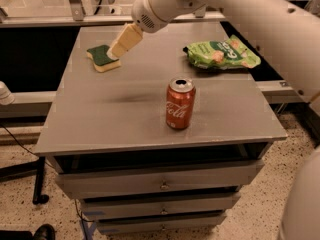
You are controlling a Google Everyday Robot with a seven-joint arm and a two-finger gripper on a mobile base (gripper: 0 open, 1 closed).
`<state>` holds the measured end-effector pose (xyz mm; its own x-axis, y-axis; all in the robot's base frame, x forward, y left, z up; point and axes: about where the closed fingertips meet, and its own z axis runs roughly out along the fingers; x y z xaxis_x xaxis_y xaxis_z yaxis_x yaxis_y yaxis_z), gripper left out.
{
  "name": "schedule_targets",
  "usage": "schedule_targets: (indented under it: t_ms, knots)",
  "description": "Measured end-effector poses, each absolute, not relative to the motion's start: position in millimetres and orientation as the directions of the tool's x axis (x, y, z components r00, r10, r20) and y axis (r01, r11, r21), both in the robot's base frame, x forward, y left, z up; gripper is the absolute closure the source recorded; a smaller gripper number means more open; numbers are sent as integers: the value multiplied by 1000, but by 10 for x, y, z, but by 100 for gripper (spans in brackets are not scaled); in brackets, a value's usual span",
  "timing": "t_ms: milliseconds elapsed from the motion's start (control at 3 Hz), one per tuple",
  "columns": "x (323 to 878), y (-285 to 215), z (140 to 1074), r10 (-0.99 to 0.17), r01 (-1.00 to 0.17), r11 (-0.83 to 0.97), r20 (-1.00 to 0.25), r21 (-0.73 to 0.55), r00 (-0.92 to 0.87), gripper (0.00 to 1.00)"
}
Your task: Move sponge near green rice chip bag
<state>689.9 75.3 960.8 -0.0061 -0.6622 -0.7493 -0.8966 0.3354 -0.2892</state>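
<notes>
The sponge (101,58), dark green on top with pale yellow foam below, lies flat at the back left of the grey table top (115,114). The green rice chip bag (221,54) lies flat at the back right, well apart from the sponge. My gripper (116,51), beige and on a white arm coming in from the upper right, points down and left, with its tip at the sponge's right edge and covering a small part of it. I cannot tell whether it touches the sponge.
A red Coca-Cola can (180,104) stands upright right of the table's middle, toward the front. The table has drawers (160,181) below its front edge. Dark gaps flank the table on both sides, with a rail (40,20) behind.
</notes>
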Motion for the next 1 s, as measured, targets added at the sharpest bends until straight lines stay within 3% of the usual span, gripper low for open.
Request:
schedule_targets:
  t_ms: [1000]
  knots:
    - [7373,1384,8683,-753,-937,295,-650,-188,-106,0]
